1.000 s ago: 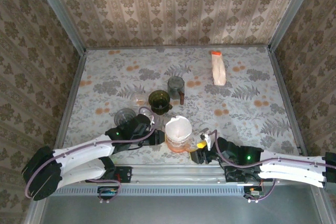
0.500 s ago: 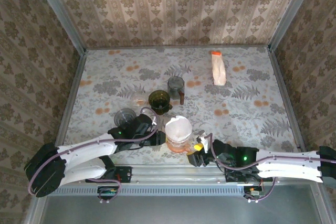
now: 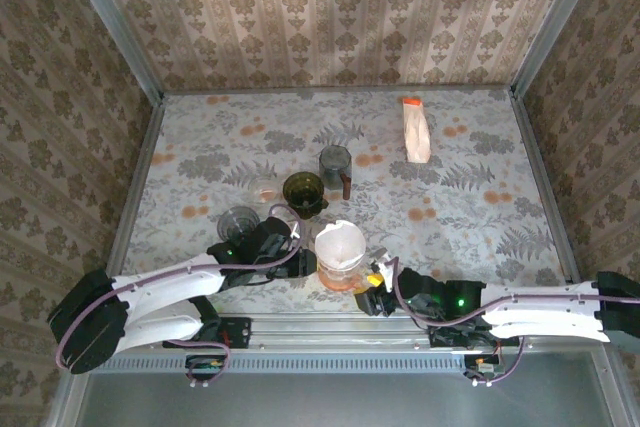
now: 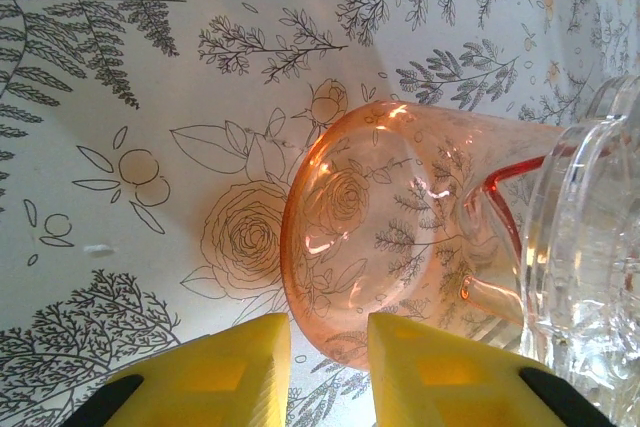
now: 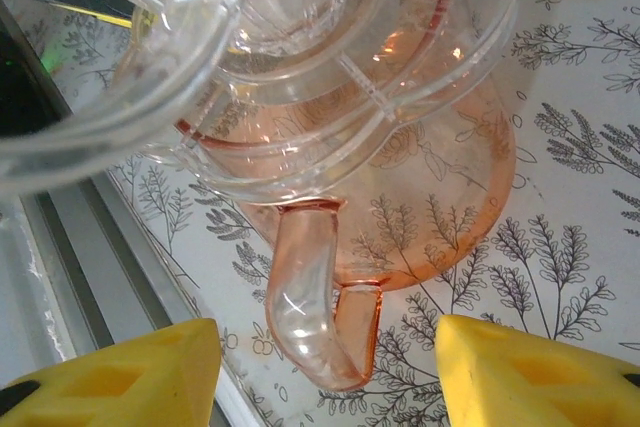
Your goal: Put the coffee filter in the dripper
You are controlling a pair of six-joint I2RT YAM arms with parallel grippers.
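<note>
The table (image 3: 480, 207), under a cloth printed with flowers, carries everything. The left arm (image 3: 160, 284) and the right arm (image 3: 540, 299) lie low along its near edge, both reaching in toward the middle. Far back on the right lies a white packet (image 3: 416, 135) with an orange top. Between the arms stands an orange glass cup (image 3: 342, 280) with a clear dripper (image 5: 330, 137) seated on its mouth. The white coffee filter (image 3: 340, 240) stands open inside the dripper.

Behind them are a grey mug (image 3: 335, 164), a dark green cup (image 3: 303, 190) and a clear glass (image 3: 238, 220).

The left gripper (image 4: 328, 332) sits at the orange cup's base, its yellow fingers a narrow gap apart. Whether they pinch the glass I cannot tell. The right gripper (image 5: 322, 339) is released, fingers spread wide on either side of the cup's handle (image 5: 305, 287) and clear of it
</note>
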